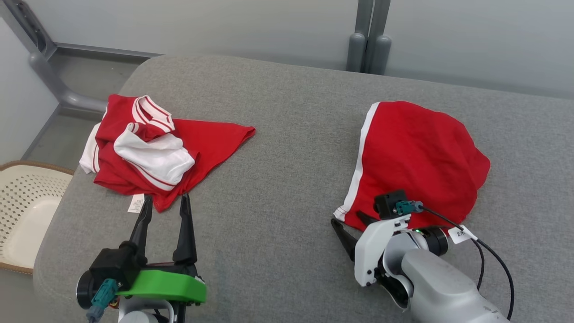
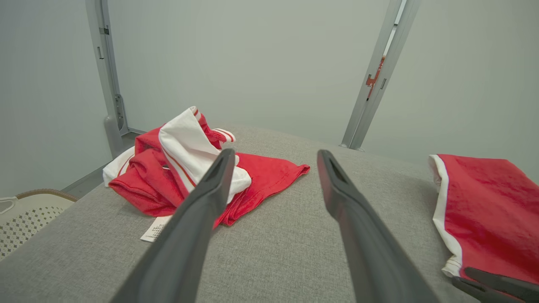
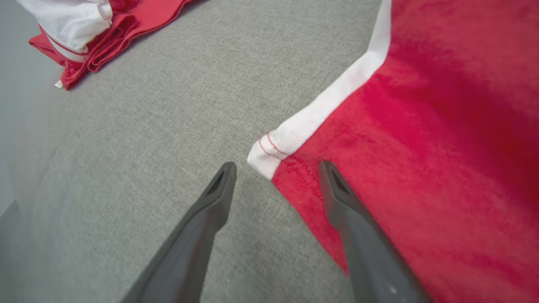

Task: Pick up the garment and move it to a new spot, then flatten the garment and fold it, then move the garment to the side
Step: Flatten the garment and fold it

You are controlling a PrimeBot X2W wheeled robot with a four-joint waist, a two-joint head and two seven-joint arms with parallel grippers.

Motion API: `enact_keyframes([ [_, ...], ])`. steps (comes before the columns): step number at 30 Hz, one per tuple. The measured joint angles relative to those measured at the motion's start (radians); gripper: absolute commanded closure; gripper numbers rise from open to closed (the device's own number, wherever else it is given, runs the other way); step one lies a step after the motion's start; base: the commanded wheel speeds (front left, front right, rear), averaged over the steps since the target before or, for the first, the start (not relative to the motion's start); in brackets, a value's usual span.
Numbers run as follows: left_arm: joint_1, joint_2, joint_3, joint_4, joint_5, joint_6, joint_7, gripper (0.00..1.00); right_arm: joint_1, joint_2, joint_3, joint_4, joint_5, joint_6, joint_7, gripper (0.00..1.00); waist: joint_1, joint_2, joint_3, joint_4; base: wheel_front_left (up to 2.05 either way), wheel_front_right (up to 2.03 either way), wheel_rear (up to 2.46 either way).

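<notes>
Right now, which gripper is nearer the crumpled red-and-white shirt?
Left. The left gripper nearly touches the crumpled shirt; the right gripper is far aside, at the flat red garment.

Even, soft light, faint shadows and no glare; the wrist views bend at their edges, the right one blurred.

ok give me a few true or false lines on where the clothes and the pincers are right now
1. The left pincer and the right pincer both stand open, holding nothing. True.
2. The crumpled red and white garment lies in the basket. False: it lies on the grey cushion; the basket stands beside the cushion.
3. The right pincer is at the near corner of the flat red garment, where its white stripe ends. True.
4. The two garments touch. False: bare cushion lies between them.
5. A white label lies by the left pincer's fingertips. True.
</notes>
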Motion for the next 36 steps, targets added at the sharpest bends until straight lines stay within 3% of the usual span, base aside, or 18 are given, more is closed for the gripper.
enact_keyframes([
  [6,-0.012,0.0,-0.008,0.002,-0.012,0.006,0.0,0.0,-0.055,0.002,0.031,0.097,-0.01,0.001,-0.004,0.01,0.0,0.0,0.023,0.016,0.0,0.0,0.0],
  [7,-0.014,0.0,-0.009,0.002,-0.012,0.006,0.0,0.0,-0.061,0.002,0.037,0.103,-0.01,0.001,-0.004,0.52,0.0,0.0,0.026,0.018,0.0,0.0,0.0],
  [8,-0.016,-0.001,-0.009,0.003,-0.013,0.006,0.0,0.0,-0.064,0.001,0.044,0.107,-0.009,0.001,-0.004,0.95,0.0,0.0,0.028,0.019,0.0,0.0,0.0],
  [9,-0.016,-0.001,-0.007,0.004,-0.014,0.006,0.0,0.0,-0.066,0.001,0.051,0.109,-0.008,0.001,-0.008,1.0,0.0,0.0,0.029,0.018,0.0,0.0,0.0],
  [14,-0.016,-0.001,0.001,0.011,-0.012,0.009,0.0,0.0,-0.062,-0.004,0.088,0.081,0.011,0.0,-0.068,1.0,0.0,0.0,0.022,0.001,0.0,0.0,0.0],
  [19,-0.009,-0.001,0.016,0.017,0.001,0.004,0.0,0.0,-0.019,0.0,0.12,-0.057,0.129,0.0,-0.11,1.0,0.0,0.0,0.0,-0.034,0.0,0.0,0.0],
  [24,0.009,-0.001,0.033,0.019,0.01,-0.002,0.0,0.0,0.04,-0.015,0.162,-0.201,0.214,0.0,-0.086,1.0,0.0,0.0,-0.02,-0.092,0.0,0.0,0.0],
  [27,0.015,-0.001,0.038,0.022,0.01,-0.006,0.0,0.0,0.081,-0.098,0.209,-0.339,0.272,0.0,-0.026,1.0,0.0,0.0,-0.029,-0.134,0.0,0.0,0.0],
  [31,0.024,-0.002,0.042,0.026,0.01,-0.008,0.0,0.0,0.131,-0.263,0.275,-0.548,0.362,0.0,0.091,1.0,0.0,0.0,-0.04,-0.196,0.0,0.0,0.0],
  [36,0.025,-0.002,0.049,0.028,0.014,-0.009,0.0,0.0,0.147,-0.481,0.329,-0.734,0.386,0.0,0.221,1.0,0.0,0.0,-0.047,-0.273,0.0,0.0,0.0],
])
